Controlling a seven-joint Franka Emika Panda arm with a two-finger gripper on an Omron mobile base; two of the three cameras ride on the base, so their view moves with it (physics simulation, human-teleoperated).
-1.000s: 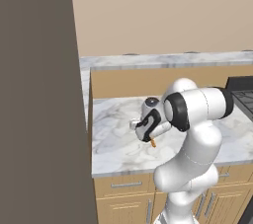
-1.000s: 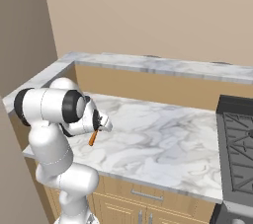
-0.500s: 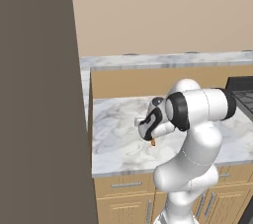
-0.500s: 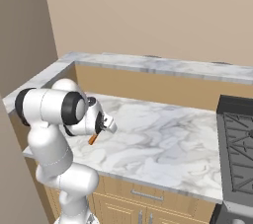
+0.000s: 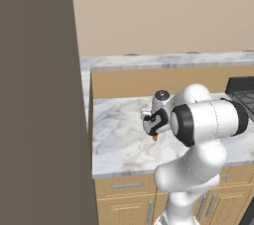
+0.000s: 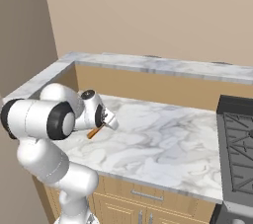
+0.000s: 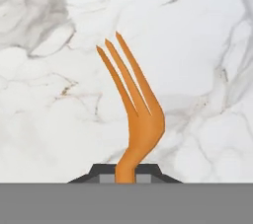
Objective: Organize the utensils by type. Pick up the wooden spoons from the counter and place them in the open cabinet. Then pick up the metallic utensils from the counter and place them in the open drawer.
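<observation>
So far I am gripping one utensil, an orange fork with three tines, and my fingers are pinched nearly together on its handle. By its colour I cannot tell whether it counts as wooden or metallic, so I am unsure whether it belongs in the cabinet or the drawer. Neither of those is plain to me, and I am judging that nothing is sorted yet.

Going left to right, my gripper is hanging low over the worktop near its left end, roughly midway between front edge and back. My forearm is lying almost level behind it. The fork is poking out beneath my hand, tines slanting down toward the marble, and I cannot tell whether they touch.
</observation>
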